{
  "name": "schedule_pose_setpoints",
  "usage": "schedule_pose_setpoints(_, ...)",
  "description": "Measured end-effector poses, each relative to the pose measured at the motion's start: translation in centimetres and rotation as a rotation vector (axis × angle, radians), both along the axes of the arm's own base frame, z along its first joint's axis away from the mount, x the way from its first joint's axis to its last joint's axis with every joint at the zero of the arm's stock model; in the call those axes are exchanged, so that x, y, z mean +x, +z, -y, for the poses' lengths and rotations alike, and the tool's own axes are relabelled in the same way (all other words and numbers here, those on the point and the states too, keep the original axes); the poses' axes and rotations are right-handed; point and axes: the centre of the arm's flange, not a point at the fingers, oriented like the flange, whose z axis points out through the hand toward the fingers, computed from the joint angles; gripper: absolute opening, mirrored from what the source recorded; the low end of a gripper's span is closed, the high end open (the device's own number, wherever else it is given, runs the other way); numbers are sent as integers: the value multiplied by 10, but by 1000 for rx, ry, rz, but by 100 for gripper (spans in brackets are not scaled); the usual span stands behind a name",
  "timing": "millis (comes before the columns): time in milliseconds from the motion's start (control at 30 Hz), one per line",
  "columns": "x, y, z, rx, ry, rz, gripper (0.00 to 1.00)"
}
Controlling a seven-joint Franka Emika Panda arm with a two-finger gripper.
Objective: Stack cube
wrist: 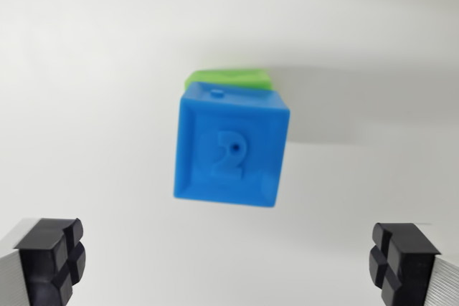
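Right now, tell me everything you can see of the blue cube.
The blue cube is a bright blue block, plastic by the look of it, with a raised numeral 2 in a recessed square frame on the face toward the camera and a small hole near its middle. It sits slightly rotated, centred in the wrist view on a plain white surface. A green block shows just past its far edge, apparently under it. The gripper is open, its fingers well clear.

Blue plastic cube marked "2" seen at frame centre, stacked on green block; green block glimpsed behind upper edge.
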Motion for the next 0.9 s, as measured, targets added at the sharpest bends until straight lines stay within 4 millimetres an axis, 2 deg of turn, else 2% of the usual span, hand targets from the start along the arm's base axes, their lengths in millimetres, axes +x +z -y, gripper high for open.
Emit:
schedule_pose_setpoints(500, 0, 68, 0, 0, 0, 1, 100)
schedule_pose_setpoints(900, 1, 115, 0, 0, 0, 2, 100)
